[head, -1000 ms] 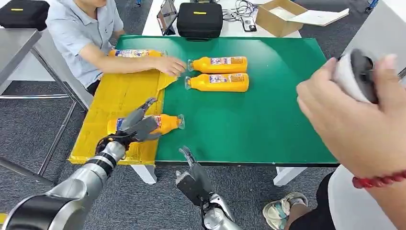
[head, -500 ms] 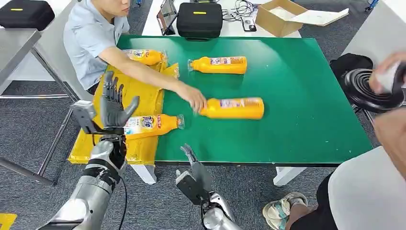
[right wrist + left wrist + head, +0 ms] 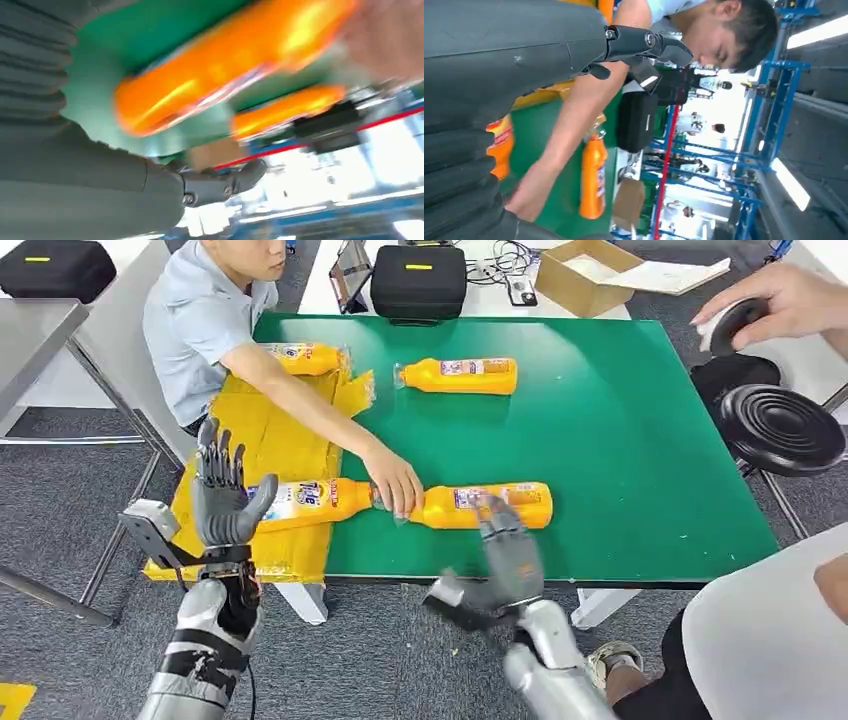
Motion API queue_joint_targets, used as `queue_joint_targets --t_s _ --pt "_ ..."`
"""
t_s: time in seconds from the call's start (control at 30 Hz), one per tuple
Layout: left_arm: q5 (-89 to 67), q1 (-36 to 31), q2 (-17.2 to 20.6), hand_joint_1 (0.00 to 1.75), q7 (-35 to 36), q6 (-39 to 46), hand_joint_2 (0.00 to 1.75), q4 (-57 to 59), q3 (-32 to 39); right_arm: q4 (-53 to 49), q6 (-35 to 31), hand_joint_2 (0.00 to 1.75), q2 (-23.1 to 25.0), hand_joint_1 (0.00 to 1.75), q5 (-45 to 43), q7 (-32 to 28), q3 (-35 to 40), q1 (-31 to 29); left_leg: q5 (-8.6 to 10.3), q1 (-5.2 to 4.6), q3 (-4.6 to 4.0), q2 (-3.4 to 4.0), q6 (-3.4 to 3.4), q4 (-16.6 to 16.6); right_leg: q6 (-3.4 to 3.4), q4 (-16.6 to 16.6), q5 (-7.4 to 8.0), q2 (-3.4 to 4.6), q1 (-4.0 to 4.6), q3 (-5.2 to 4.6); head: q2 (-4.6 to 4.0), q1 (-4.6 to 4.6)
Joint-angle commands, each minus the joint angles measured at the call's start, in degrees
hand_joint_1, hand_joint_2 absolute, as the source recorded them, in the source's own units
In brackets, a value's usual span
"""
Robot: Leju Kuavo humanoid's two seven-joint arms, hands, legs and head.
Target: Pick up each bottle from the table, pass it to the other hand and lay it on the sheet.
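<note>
Four orange bottles lie on their sides. One [image 3: 300,502] rests on the yellow sheet [image 3: 270,430] near its front, another [image 3: 305,358] at the sheet's far end. A third [image 3: 460,375] lies at the back of the green table [image 3: 620,440]. The fourth [image 3: 490,505] lies near the front edge, with a person's hand [image 3: 395,485] on its neck. My right hand [image 3: 505,550], blurred and with its fingers spread, reaches up just in front of this bottle [image 3: 220,75]. My left hand [image 3: 222,495] stands upright and open beside the sheet, holding nothing.
A seated person leans in from the table's far left, arm [image 3: 574,120] stretched across the sheet. A black case [image 3: 417,280], a tablet and a cardboard box [image 3: 585,275] stand behind the table. A black stool [image 3: 780,425] and another person are at the right.
My left hand rose upright. The person slid a bottle toward the front edge. My right hand came across toward it.
</note>
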Motion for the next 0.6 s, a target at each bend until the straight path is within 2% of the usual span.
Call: queue_joint_targets --t_s 0.03,0.27,0.6 --pt "0.18 -0.80 -0.52 0.00 0.70 0.21 1.75 2.88 -4.65 13.58 3.21 1.75 -1.86 0.00 -1.22 2.39 -3.97 -10.66 -0.07 0.07 0.17 0.05 -0.08 0.02 -0.11 -0.01 -0.05 0.01 0.09 0.17 0.00 0.00" --pt "0.69 -3.11 -0.75 0.00 1.42 0.08 1.75 4.80 -7.24 23.63 5.61 1.75 -1.10 0.00 -2.40 4.97 -4.72 -16.21 -0.02 0.06 0.15 0.06 -0.07 -0.01 -0.07 -0.01 -0.04 0.02 0.10 0.13 0.00 -0.02" --pt "1.65 -6.62 -1.76 0.00 2.60 -0.37 1.75 9.07 -9.80 29.47 10.05 1.75 -0.67 0.00 -2.59 8.01 -5.22 -19.67 -0.04 0.11 0.15 -0.05 -0.10 0.07 -0.12 0.04 -0.08 -0.08 0.12 0.19 0.00 0.00"
